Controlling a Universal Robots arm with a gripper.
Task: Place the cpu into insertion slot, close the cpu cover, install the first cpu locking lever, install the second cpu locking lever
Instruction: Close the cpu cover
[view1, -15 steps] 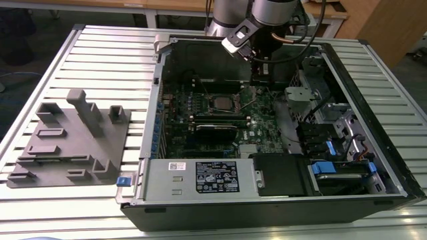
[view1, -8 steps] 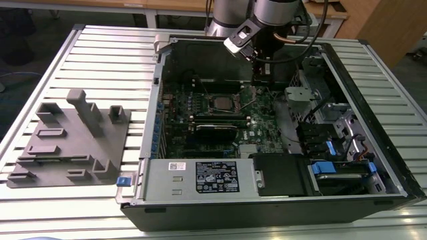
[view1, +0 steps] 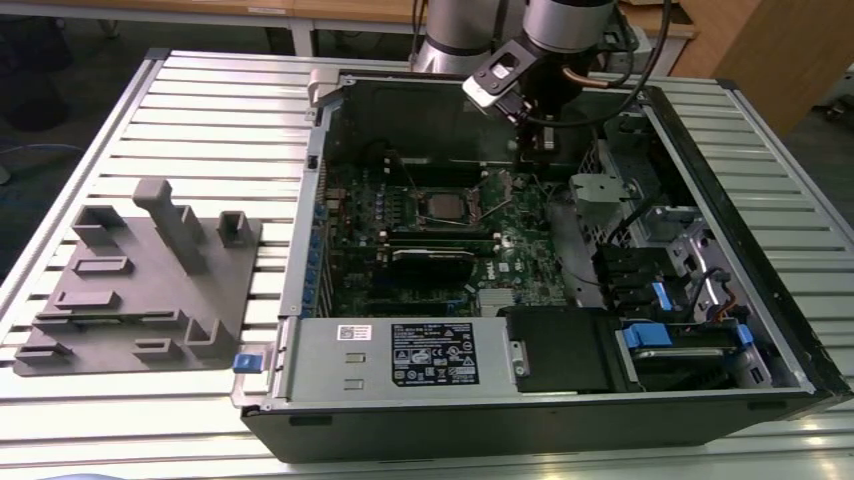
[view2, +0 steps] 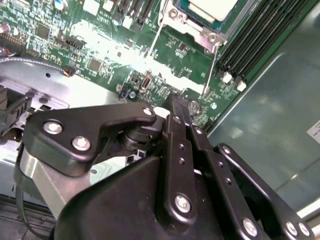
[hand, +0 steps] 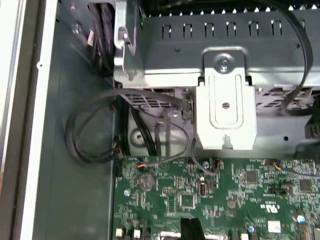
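Hovering claw, cpu partly cut off

The circuit board is green, the cpu silver-grey, the pincer black, the table pale grey, slatted.

One open computer case, one green motherboard, one cpu, two locking levers, one power supply, one grey fixture block, one table.

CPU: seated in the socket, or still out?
In. In the exterior view the flat square silver-grey cpu lies inside the silver-rimmed dark square insertion slot on the green circuit board.
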